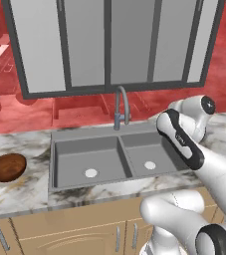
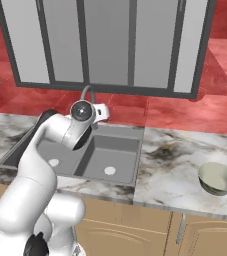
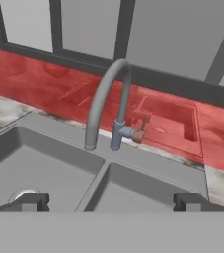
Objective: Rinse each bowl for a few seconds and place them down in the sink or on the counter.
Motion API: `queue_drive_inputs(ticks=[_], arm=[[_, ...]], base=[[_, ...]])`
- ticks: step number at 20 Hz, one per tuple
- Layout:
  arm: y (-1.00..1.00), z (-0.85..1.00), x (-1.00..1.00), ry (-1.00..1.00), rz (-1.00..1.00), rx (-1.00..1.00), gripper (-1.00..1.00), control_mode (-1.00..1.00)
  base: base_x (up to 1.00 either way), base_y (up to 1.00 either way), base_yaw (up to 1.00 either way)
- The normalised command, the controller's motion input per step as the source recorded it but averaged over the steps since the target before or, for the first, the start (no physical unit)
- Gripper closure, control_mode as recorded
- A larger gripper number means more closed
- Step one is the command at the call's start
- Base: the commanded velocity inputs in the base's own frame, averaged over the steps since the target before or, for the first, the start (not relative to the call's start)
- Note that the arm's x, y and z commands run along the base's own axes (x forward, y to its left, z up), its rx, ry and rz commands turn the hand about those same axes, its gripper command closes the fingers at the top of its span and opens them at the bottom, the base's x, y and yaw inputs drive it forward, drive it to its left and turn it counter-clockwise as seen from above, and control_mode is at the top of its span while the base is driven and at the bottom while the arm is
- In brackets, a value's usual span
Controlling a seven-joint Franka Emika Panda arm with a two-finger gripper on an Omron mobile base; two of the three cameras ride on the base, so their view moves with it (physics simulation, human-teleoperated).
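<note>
Glossy dark reddish-brown bowl. Pale greenish-beige bowl, cream inside. Surface white marble, grey-brown veins. Sink flat grey, white round drains; faucet grey. Wall tiles glossy red. Cabinets light wood. Window frame dark grey, panes pale grey. Pincer tips dark.

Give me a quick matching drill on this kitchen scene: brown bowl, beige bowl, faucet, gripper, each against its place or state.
Things:
1. brown bowl
2. beige bowl
3. faucet
4. gripper

Places or states:
A. behind the sink, between its basins
B. open, holding nothing
C. counter right of sink
D. counter left of sink

Pairs: 1-D, 2-C, 3-A, 4-B
</note>
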Motion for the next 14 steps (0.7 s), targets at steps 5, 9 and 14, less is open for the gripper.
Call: queue_drive_inputs(ticks=[5,9,14], arm=[[-0.10,-0.14,0.21,-0.08,0.06,0.00,-1.00,-1.00],[-0.16,-0.10,0.09,-0.12,0.10,0.00,-1.00,-1.00],[-0.15,-0.09,0.12,-0.11,0.10,0.01,-1.00,-1.00]], base=[[0.00,0.00,0.00],[0.00,0.00,0.00],[0.00,0.00,0.00]])
